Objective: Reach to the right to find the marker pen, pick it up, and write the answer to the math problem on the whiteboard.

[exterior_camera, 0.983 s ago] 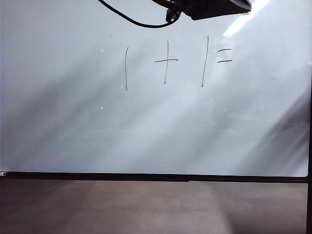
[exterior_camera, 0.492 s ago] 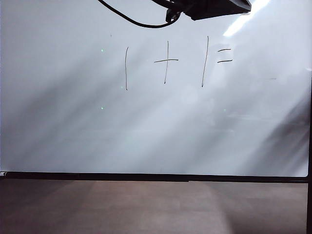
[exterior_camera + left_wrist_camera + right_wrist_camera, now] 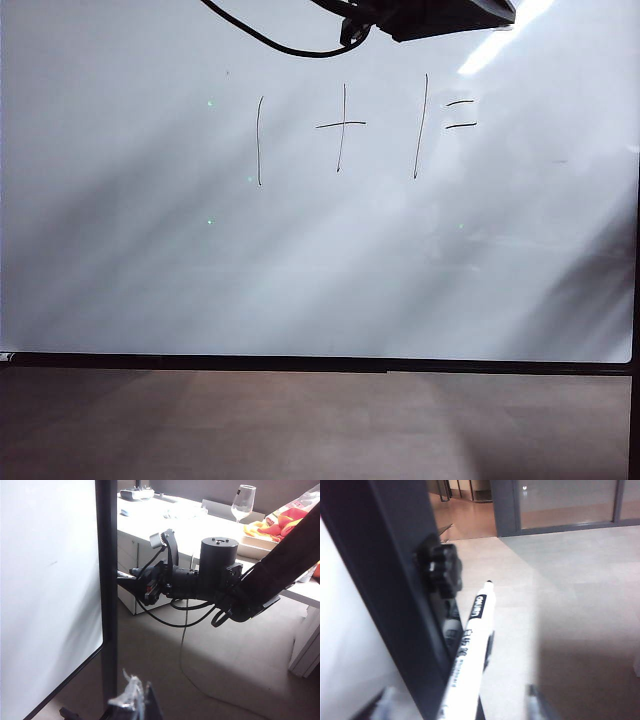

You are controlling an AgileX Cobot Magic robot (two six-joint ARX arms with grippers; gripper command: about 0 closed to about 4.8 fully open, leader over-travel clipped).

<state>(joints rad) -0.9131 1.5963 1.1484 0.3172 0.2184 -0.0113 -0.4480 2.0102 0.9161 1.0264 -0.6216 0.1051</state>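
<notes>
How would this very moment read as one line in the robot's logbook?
Phase: fetching pen | white marker pen: between right claw fingers, grip unclear | left claw: idle | glossy white whiteboard: sum unanswered

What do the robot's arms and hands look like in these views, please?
The right arm is matte black, with a squat black cylinder at the wrist, a silver-capped part on a bracket and black cables looping beneath. The right hand is black with red accents. The left hand shows only as a blurred dark tip with crinkled clear wrapping.
</notes>
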